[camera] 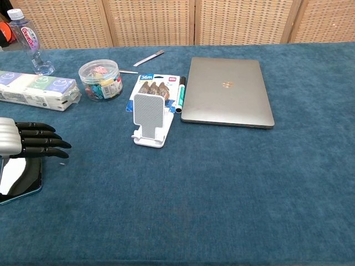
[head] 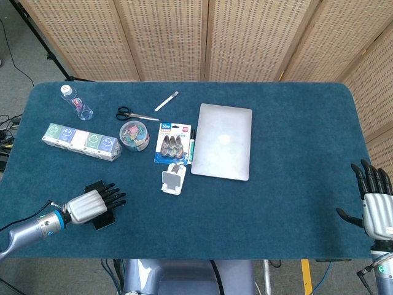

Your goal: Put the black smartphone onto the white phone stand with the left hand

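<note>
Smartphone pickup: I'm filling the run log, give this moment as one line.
left hand open over black smartphone, not gripping | white phone stand empty | right hand open, idle

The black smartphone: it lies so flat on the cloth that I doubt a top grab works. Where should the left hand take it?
Probably by its long side edges. The black smartphone lies flat, screen up, on the table, with the left hand directly over its middle. Coming straight down, thumb on one long edge and fingers on the other, seems best, since the thin body offers no other purchase.
</note>
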